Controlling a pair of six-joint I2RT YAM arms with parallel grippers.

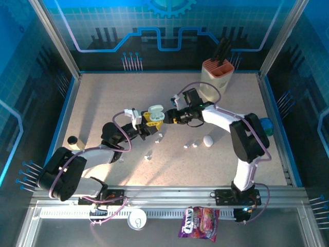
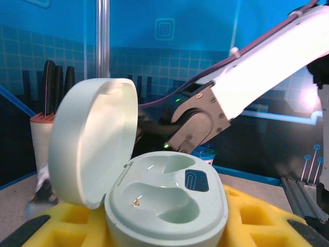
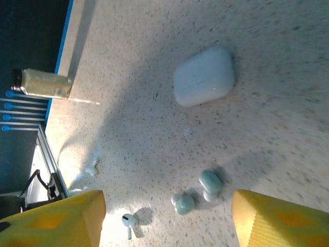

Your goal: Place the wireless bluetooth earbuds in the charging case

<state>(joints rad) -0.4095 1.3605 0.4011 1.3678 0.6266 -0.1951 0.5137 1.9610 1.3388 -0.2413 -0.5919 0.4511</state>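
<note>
two cases [image 2: 167, 206] [image 1: 207, 140] [image 3: 204, 77], about six earbuds [image 3: 210, 181] [image 1: 186, 146]

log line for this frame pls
left jaws: shut on charging case, lid open, wells empty | right jaws: open above loose earbuds on table | status: no bud inserted

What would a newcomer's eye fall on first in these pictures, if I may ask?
Probably the open pale green oval charging case, both wells empty, held by the left gripper at mid-table. Next, small pale green earbuds lying loose on the speckled beige table, near a closed white pebble-shaped case, below the open right gripper.
</note>
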